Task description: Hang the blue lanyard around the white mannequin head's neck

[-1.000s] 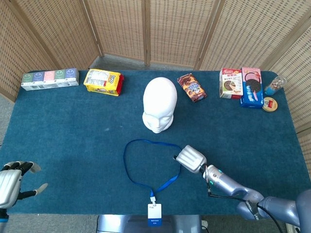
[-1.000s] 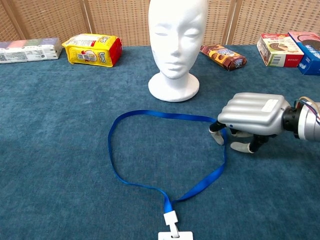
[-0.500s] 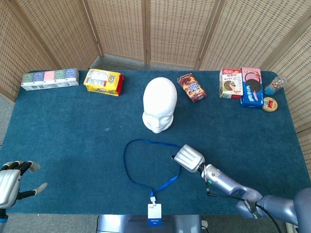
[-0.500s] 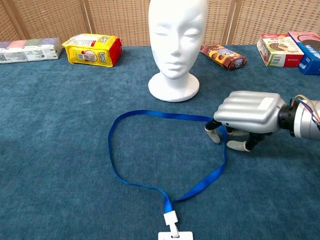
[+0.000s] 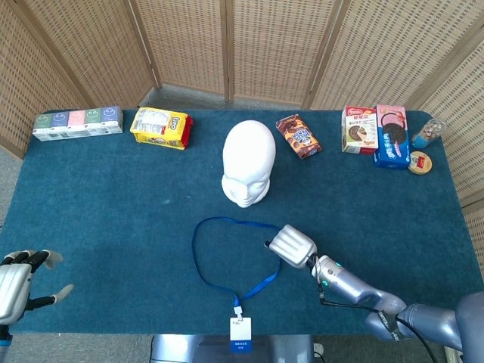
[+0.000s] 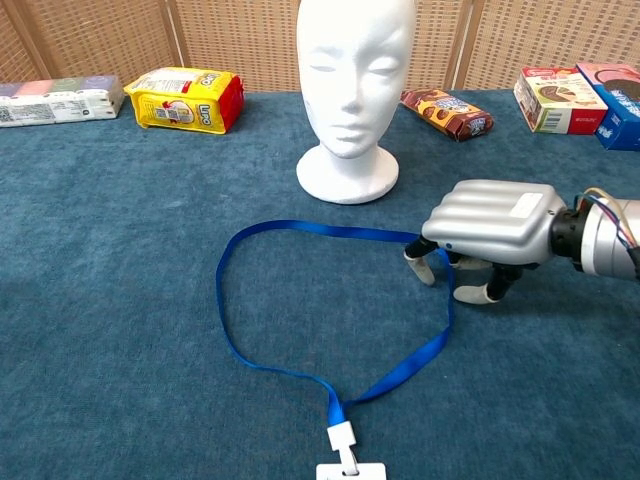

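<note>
Lanyard: the blue lanyard (image 6: 300,300) lies flat on the table (image 5: 113,204) as an open loop in front of the mannequin head (image 6: 352,70), badge end toward me at the near edge.
Mannequin head: upright, facing me, nothing around its neck yet.
Right hand: my right hand (image 6: 480,240) sits palm down right over the loop's right side, fingertips curled to the cloth beside the strap; I cannot tell whether any of them has the strap pinched.
Left hand: my left hand (image 5: 19,283) is at the near left corner, well apart from everything, fingers spread and holding nothing.
Step in hand: getting a grip on the strap, I judge.
How I'd do it well: press down to trap the strap against the cloth, confirm a firm pinch before lifting, then raise it so the loop hangs open wide enough to clear the crown.
</note>
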Robot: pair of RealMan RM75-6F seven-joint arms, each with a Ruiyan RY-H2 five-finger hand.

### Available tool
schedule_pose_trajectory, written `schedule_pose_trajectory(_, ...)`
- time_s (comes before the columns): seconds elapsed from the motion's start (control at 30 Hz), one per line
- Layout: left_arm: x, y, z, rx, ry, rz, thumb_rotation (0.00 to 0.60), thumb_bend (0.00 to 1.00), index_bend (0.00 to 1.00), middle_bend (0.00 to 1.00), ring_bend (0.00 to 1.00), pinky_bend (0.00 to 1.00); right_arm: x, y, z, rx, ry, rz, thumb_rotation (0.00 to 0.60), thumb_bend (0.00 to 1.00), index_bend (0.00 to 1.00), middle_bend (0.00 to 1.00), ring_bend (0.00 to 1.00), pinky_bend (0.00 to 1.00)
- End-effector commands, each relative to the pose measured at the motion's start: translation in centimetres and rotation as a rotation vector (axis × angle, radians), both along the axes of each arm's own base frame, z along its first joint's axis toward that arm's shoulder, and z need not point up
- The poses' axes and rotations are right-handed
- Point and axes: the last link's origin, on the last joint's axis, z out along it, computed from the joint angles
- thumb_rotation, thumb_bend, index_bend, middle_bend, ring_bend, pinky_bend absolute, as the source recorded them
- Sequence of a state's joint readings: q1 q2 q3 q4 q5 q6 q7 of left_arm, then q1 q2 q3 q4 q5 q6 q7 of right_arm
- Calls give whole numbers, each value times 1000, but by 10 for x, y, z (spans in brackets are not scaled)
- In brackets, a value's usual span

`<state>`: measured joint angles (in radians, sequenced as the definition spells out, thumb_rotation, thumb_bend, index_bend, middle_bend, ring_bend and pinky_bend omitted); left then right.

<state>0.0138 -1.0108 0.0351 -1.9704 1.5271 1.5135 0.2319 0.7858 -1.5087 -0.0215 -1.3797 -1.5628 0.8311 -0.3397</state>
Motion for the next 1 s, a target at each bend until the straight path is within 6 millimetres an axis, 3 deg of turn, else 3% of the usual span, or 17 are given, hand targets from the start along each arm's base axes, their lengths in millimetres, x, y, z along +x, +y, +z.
schedule_pose_trajectory(0.03,0,0,0,1,0,0,465,113,385,487,364,279,1,-1,-1,3,2,0,600,372,466,964,1000,1000)
schedule_pose_trajectory(1.0,-3,-1,1,9,-5,4,467,113,374,487,364,278,5,-1,-9,13,1,-17,600,416,521,970,1000,1000)
